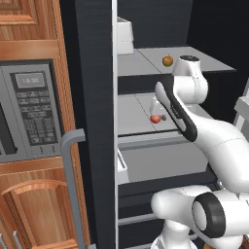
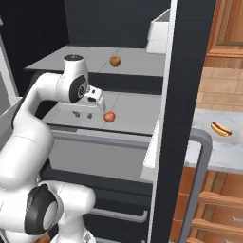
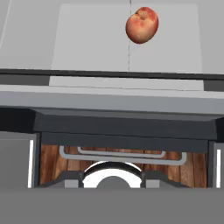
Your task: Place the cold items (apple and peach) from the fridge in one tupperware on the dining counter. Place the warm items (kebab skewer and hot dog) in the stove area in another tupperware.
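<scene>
Clearly the cold-items half of the task is in hand: the fridge (image 1: pixel 97 97) stands open and the arm reaches onto its middle shelf (image 2: pixel 133 111), where a reddish round fruit (image 2: pixel 109 116) lies. On the shelf above sits a second, more orange-yellow fruit (image 2: pixel 115 60). Which is the apple and which the peach I cannot say for certain; the lower one, seen close in the hand view (image 3: pixel 142 25), has a blushed red-orange skin with a dimple at the top, so I would guess peach.

The gripper (image 2: pixel 83 114) hangs over the middle shelf just beside the reddish fruit, on the side toward the fridge's open edge, with its fingers pointing down. It holds nothing: the fruit rests on the shelf, apart from the fingers, and nothing lies between them. The fingers look parted, though how widely is too small to judge from the base views.

My judgement is that the pick has not yet begun. The next move calls for shifting the gripper deeper into the fridge until the fruit sits between the fingers, lowering, then closing; a round fruit may roll if nudged by one finger first, so centring matters.

Off to the right, outside the fridge, a hot dog (image 2: pixel 220 128) lies on a plate (image 2: pixel 232 136) on the pale desk (image 2: pixel 213 152), untouched.
</scene>
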